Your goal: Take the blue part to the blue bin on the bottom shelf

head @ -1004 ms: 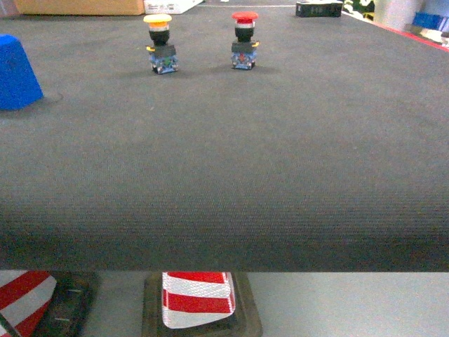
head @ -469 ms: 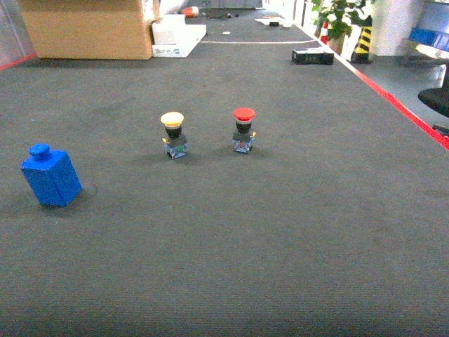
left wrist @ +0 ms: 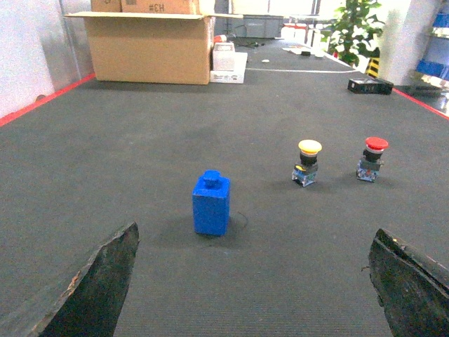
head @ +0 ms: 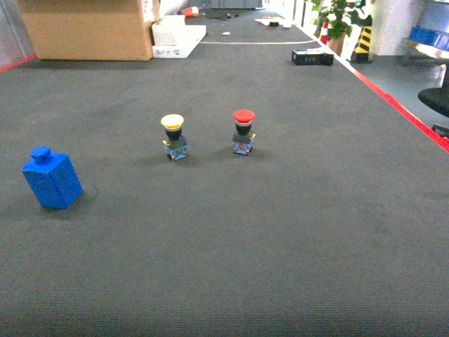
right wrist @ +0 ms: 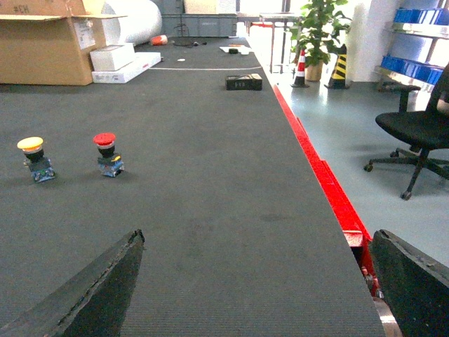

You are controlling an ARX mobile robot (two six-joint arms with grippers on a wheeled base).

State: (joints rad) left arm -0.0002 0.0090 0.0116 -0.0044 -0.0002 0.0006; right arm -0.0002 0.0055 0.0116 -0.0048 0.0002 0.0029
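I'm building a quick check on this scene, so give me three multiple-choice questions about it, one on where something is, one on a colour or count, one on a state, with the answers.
1. Where is the blue part in the head view?
A. left of both push buttons
B. between them
C. right of them

2. What colours are the two push-button caps?
A. green and white
B. yellow and red
C. both blue

3. How does the left gripper stand?
A. shut on the blue part
B. open, holding nothing
C. shut on a button

Answers: A, it sits far left on the mat; B, caps show it; B, fingers wide apart.
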